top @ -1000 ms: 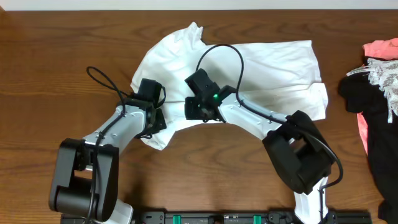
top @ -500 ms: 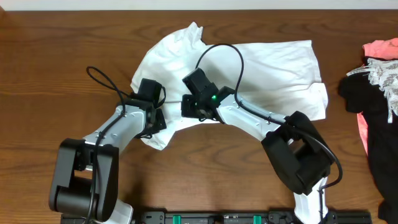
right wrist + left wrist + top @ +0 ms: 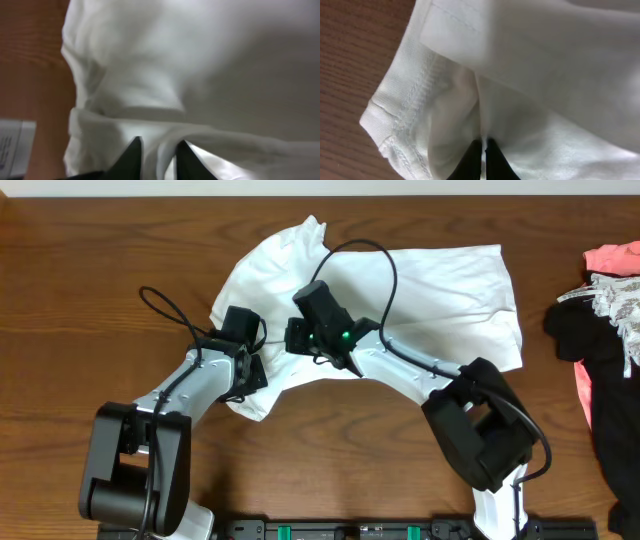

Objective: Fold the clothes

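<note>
The white T-shirt (image 3: 440,290) lies crumpled across the middle of the brown table. My left gripper (image 3: 256,372) is at its lower left corner, shut on a fold of the fabric beside a stitched hem; this shows in the left wrist view (image 3: 482,146). My right gripper (image 3: 296,340) is over the shirt's left middle. Its fingers are pinched on a ridge of white cloth in the right wrist view (image 3: 159,150). A white printed tag, probably the shirt's label, is visible at the lower left of that view.
A pile of other garments lies at the right edge: a pink piece (image 3: 612,256), a lacy white piece (image 3: 622,308) and a black piece (image 3: 600,355). Bare wood (image 3: 90,270) surrounds the shirt. The arm bases stand at the front edge.
My right gripper has moved a little up and to the left with the cloth in it. The shirt's lower right edge has drawn in slightly. The left arm has not moved.
</note>
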Available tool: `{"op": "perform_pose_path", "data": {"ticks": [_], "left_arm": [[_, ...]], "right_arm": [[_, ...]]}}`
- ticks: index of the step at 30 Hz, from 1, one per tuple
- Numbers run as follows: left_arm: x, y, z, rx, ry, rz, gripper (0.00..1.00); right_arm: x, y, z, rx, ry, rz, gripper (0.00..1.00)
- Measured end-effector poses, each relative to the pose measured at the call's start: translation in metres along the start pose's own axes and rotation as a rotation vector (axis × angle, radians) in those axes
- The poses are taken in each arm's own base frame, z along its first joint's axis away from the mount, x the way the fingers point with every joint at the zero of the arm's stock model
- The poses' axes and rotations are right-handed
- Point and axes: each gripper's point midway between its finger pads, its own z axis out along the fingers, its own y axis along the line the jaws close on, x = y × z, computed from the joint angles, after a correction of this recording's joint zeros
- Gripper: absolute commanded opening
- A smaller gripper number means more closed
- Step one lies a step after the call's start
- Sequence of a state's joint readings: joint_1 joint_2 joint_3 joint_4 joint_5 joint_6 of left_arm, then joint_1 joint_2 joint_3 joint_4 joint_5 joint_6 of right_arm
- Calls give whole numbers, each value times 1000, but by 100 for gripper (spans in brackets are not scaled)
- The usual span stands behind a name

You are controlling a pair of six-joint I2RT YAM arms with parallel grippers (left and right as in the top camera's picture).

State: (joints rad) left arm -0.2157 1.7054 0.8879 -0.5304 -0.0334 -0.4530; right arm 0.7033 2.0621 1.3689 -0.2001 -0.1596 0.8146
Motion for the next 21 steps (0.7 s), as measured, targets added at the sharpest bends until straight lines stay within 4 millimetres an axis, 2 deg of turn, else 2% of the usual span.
{"op": "perform_pose_path", "data": {"ticks": [4, 6, 7, 12, 14, 17, 21], "left_arm": [[0, 0, 0, 0, 0, 0, 7], [0, 0, 0, 0, -1, 0, 8], [0, 0, 0, 1, -1, 0, 7], [-3, -2, -1, 5, -9, 15, 6], [-5, -2, -2, 5, -9, 31, 7], [-9, -4, -8, 2, -4, 45, 8], [-32, -14, -32, 43, -78, 52, 13]], "right_arm": [[-14, -11, -1, 40, -52, 15, 50], [-22, -15, -2, 58, -91, 15, 64], [-29, -16, -3, 60, -115, 14, 67], [-64, -9, -10, 19, -237, -63, 72], [-75, -18, -13, 26, -251, -96, 73], [-84, -48, -19, 83, -218, -106, 70], [-91, -112, -46, 209, -124, -70, 57]]}}
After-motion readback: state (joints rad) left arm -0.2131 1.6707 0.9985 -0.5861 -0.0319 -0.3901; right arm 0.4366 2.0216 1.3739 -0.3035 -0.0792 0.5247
